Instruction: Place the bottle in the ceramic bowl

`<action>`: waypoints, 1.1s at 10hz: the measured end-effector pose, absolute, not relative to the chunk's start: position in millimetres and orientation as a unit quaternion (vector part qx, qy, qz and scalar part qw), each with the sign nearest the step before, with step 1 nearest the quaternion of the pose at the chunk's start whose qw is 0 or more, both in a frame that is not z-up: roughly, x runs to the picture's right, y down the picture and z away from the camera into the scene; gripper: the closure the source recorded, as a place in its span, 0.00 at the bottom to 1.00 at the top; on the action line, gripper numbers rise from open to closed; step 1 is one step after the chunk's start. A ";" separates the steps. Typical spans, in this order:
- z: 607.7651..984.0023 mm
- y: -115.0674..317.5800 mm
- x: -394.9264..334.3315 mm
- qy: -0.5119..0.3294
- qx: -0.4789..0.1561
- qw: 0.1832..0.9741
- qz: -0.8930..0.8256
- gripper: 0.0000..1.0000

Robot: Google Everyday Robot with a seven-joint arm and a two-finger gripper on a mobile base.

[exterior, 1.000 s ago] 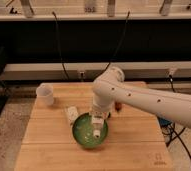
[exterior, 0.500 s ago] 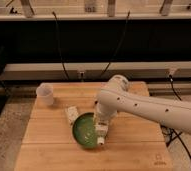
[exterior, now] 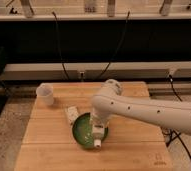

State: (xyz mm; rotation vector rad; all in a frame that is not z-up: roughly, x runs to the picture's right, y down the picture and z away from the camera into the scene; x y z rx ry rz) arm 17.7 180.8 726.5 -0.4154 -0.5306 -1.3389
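- Currently poised over the near rim of the round glossy green ceramic bowl [exterior: 88, 131]: hand [exterior: 97, 134] clamped shut on the small slim white plastic bottle [exterior: 97, 136], cap pointing toward the table's front edge.
- Risk if released here: bottle tipping over the rim onto the wooden table [exterior: 54, 145], since part of it overhangs the bowl's edge.
- Risk of nudging the bowl toward the small white box [exterior: 71, 114] just beside it.
- Bottle: white, pale greenish label, tilted.

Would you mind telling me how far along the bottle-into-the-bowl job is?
Done: the bottle is picked up and carried over the ceramic bowl's near rim. In hand: the gripper is shut on the bottle, cap end pointing down past the rim. Left: centring it over the bowl and letting go.
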 end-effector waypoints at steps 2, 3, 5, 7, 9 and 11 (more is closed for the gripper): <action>736.0 189.3 9.7 -0.246 -0.197 0.727 -0.610 0.98; 742.0 194.1 9.6 -0.246 -0.205 0.725 -0.611 0.98; 752.5 200.0 6.3 -0.246 -0.212 0.723 -0.610 0.98; 759.3 203.5 4.6 -0.246 -0.218 0.723 -0.608 0.98; 764.4 204.8 2.7 -0.246 -0.221 0.723 -0.608 0.93; 768.9 207.5 2.0 -0.244 -0.225 0.723 -0.606 0.74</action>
